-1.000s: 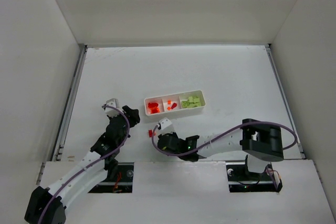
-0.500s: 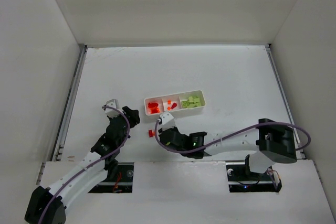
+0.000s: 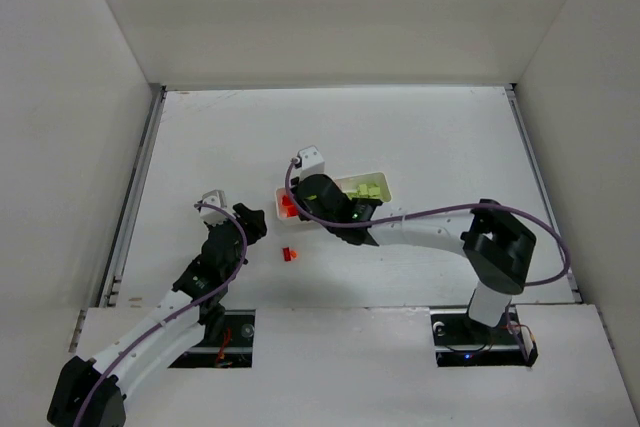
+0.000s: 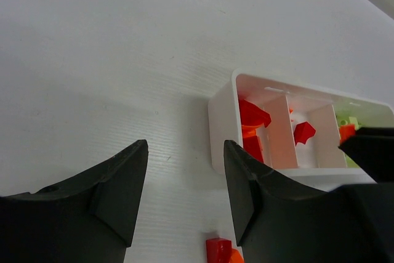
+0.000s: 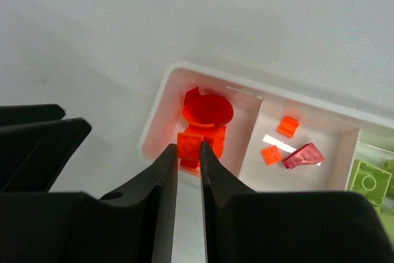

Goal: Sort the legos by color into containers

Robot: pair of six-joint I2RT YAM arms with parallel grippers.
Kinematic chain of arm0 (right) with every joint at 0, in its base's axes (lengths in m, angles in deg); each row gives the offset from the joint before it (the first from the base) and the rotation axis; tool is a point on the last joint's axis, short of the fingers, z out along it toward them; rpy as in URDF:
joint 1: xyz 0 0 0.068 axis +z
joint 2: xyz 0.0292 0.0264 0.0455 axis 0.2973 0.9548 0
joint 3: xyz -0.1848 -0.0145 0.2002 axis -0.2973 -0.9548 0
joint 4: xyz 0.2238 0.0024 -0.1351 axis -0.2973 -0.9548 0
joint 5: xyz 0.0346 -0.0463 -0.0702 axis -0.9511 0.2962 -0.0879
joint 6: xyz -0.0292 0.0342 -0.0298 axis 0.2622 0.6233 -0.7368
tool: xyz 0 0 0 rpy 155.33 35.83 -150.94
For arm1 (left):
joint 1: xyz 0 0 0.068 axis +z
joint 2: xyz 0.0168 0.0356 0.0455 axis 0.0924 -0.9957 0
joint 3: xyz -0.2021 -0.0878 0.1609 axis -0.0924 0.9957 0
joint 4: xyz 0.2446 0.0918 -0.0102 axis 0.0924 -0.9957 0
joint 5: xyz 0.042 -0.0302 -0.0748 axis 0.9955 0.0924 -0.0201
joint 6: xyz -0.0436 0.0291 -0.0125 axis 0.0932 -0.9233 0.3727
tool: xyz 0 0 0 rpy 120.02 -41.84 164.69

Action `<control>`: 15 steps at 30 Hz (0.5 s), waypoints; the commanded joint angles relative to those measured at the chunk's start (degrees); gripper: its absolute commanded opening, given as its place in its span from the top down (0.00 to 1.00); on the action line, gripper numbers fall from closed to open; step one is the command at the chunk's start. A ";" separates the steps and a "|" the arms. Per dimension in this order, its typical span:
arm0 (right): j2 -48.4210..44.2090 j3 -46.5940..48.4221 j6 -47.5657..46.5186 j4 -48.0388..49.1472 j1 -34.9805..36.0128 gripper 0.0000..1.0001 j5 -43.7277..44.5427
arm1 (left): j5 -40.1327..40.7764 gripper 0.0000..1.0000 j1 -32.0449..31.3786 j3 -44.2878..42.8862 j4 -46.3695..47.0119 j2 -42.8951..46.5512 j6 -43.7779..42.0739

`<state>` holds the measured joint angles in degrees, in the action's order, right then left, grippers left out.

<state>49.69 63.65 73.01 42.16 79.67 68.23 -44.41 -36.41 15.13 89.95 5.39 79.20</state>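
The white tray (image 3: 384, 187) lies mid-table. Its left compartment (image 5: 161, 98) holds red legos (image 5: 208, 114), the middle one small orange pieces (image 5: 287, 127) and a dark red piece (image 5: 303, 156), the right one yellow-green bricks (image 5: 369, 183). My right gripper (image 5: 189, 153) is shut on a small red-orange square brick (image 5: 190, 145) and holds it above the left compartment's near edge; it also shows in the left wrist view. A loose red lego (image 3: 290, 254) lies on the table in front of the tray, with an orange bit beside it (image 4: 234, 257). My left gripper (image 4: 184, 183) is open and empty, just left of it.
White walls close in the table at the back and both sides. A metal rail (image 3: 135, 197) runs along the left edge. The right arm (image 3: 430, 232) stretches across the table in front of the tray.
My right gripper has swung from the table near the loose red lego up and back to above the tray's left compartment, holding the brick. The left arm has not moved.
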 commanded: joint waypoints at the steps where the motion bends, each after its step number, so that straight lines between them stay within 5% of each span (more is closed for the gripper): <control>1: 3.12 3.41 -1.88 2.71 -0.80 0.77 -2.29 | -0.68 0.50 -0.13 0.46 2.62 0.43 0.50; 15: 4.71 4.56 -0.91 3.06 -1.59 0.75 -3.34 | -1.47 0.50 0.84 0.46 2.97 -0.36 0.59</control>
<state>55.09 66.56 72.18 42.66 78.11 65.70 -45.57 -36.22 15.15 90.32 4.60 79.37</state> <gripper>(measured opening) 0.262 0.499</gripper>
